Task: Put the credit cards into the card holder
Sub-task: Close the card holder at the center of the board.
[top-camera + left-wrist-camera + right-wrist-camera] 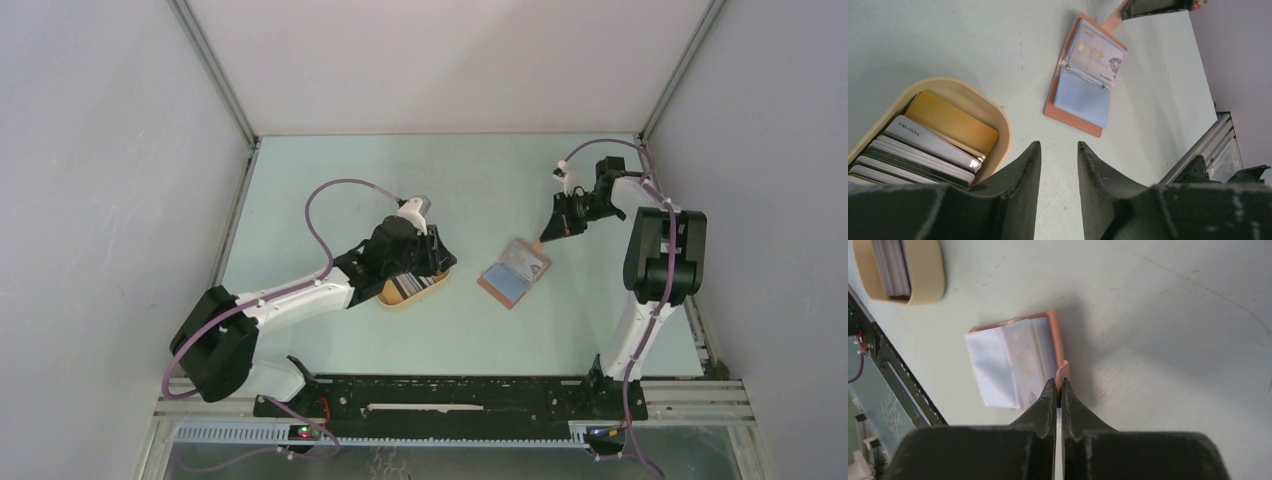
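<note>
Pale green table (400, 180). Credit cards (923, 150) stacked in tray (1004, 131), just below left gripper (1058, 146), half open, empty. Card holder (1083, 92) right of tray, tab (1063, 371) pinched by closed right gripper (1058, 388).

In the overhead view the tray (412, 303) sits on the table (330, 190) just left of centre, with the credit cards (405, 288) packed in a row inside it. My left gripper (438, 262) hangs over the tray's right end. The card holder (513, 272) lies opened flat right of centre, apart from the tray. At its upper right corner my right gripper (547, 237) meets the tab (1062, 372), which sits between my fingertips.
</note>
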Robot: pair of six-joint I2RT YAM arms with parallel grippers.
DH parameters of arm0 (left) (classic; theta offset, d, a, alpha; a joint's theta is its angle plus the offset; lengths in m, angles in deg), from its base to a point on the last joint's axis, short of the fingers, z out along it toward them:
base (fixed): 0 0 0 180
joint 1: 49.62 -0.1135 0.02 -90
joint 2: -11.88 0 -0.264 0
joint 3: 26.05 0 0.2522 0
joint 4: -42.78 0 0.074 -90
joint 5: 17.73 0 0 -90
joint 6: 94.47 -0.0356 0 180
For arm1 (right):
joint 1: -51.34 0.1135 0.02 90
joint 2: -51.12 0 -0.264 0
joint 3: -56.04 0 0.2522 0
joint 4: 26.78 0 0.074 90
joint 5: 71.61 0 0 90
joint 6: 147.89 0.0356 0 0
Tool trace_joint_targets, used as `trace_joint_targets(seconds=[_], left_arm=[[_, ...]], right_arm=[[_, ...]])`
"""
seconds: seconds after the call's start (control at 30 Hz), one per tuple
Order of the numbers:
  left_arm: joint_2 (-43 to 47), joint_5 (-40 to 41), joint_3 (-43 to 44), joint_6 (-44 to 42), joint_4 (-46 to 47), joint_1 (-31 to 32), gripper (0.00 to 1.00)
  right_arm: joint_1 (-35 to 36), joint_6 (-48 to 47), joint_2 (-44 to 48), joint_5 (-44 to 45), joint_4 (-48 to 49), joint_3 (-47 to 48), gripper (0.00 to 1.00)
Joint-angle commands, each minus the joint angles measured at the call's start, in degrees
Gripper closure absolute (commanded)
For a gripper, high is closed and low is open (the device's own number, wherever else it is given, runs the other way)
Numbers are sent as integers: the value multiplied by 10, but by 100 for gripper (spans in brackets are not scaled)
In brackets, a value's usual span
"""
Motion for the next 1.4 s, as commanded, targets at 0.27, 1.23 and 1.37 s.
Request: trace_joint_targets(seconds=[0.27, 1.23, 1.37], left_arm=[[24, 18, -25, -8, 19, -2, 62], [33, 3, -43, 1, 47, -7, 61], [31, -1, -41, 1, 49, -7, 61]], right_arm=[[126, -74, 194, -6, -18, -91, 99], [135, -261, 204, -179, -264, -18, 52], [84, -94, 182, -124, -106, -8, 54]])
